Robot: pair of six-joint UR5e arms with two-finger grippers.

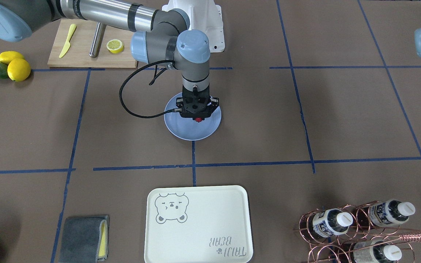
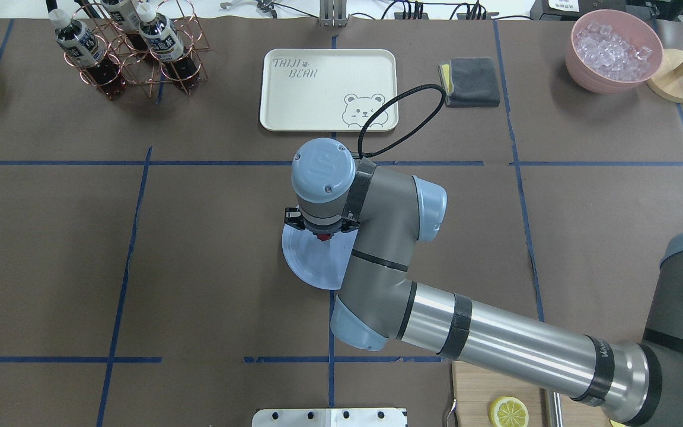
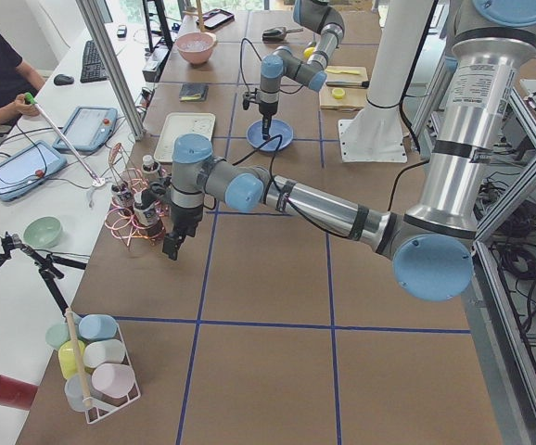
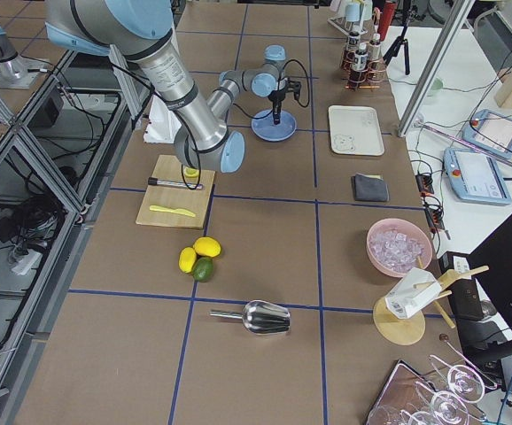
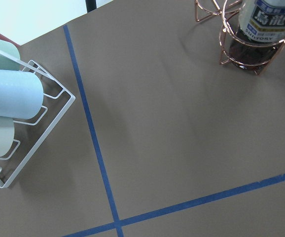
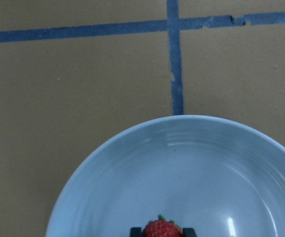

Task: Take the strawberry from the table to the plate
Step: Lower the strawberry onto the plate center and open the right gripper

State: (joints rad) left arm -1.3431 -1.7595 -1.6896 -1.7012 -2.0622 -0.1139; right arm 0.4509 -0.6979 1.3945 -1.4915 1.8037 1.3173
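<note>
The strawberry (image 1: 198, 119), small and red, sits between the fingertips of my right gripper (image 1: 198, 117), which points straight down over the pale blue plate (image 1: 181, 129) on the table (image 1: 254, 109). The right wrist view shows the strawberry (image 6: 161, 229) clamped between two dark fingertips just above the plate (image 6: 182, 173). From overhead the wrist hides most of the right gripper (image 2: 322, 235), and only a red speck of the strawberry (image 2: 322, 238) shows over the plate (image 2: 309, 264). My left gripper (image 3: 171, 246) hangs far off near a bottle rack; it is wide open.
A cream bear tray (image 1: 197, 223) lies in front of the plate. A cutting board (image 1: 86, 54) holds a lemon half and a yellow knife, with lemons and an avocado (image 1: 9, 65) beside it. Also here are a copper bottle rack (image 1: 356, 226), a grey cloth (image 1: 82, 237) and a cup rack (image 5: 14, 113).
</note>
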